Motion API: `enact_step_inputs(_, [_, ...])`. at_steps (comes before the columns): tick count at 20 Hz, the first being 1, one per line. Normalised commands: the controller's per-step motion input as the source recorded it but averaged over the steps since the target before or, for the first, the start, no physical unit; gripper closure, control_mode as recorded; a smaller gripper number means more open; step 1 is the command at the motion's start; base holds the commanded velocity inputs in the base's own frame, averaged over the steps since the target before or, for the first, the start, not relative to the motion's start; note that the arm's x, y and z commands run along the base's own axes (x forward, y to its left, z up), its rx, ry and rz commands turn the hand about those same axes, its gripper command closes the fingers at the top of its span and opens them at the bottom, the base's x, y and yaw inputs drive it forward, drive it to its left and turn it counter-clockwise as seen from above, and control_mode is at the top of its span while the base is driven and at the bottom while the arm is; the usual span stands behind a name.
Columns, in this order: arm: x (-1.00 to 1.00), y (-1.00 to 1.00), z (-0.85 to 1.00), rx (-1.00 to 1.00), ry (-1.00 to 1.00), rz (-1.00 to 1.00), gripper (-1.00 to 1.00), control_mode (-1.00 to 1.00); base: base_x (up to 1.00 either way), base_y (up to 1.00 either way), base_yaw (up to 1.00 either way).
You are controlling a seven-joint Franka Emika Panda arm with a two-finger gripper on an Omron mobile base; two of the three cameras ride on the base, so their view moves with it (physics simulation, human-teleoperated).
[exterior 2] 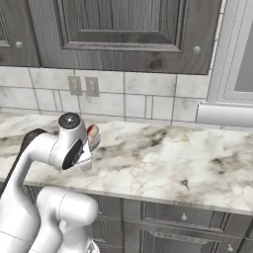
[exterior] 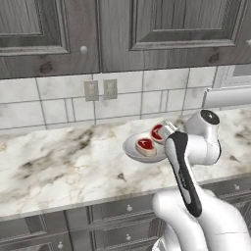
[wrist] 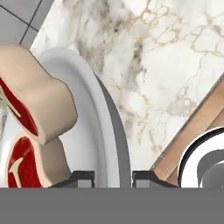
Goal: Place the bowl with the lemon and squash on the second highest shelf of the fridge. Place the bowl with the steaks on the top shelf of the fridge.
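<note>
A white bowl (exterior: 131,147) holding two red steaks (exterior: 145,145) is held above the marble counter (exterior: 59,162), to the right of its middle. My gripper (wrist: 113,177) is shut on the bowl's near rim. One fingertip (wrist: 81,177) is inside the bowl (wrist: 94,122) and the other (wrist: 146,177) is outside it. The steaks (wrist: 39,100) lie side by side to the left in the hand view. From the right base view, my arm hides most of the bowl (exterior 2: 95,141), with one steak (exterior 2: 92,131) peeking out. The bowl with the lemon and squash and the fridge are out of view.
Grey upper cabinets (exterior: 122,29) hang over the tiled backsplash with two wall outlets (exterior: 100,89). A white ledge (exterior 2: 222,113) and frame stand at the back right. Drawers (exterior: 122,211) run below the counter edge. Open marble lies left (exterior: 49,162) and right (exterior 2: 188,158) of the bowl.
</note>
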Motion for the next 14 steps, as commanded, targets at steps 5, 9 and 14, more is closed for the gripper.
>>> enact_step_inputs(5, [-0.81, 0.0, 0.6, 0.0, -0.2, -0.2, 1.0, -1.0, 0.0, 0.0, 0.0])
enact_step_inputs(9, [-0.25, 0.0, 0.09, 0.0, -0.05, -0.05, 1.0, 1.0, -0.75, 0.0, -0.28])
enact_step_inputs(14, [0.0, 0.0, 0.0, 0.0, 0.0, 0.0, 1.0, 1.0, -0.75, 0.0, -0.63])
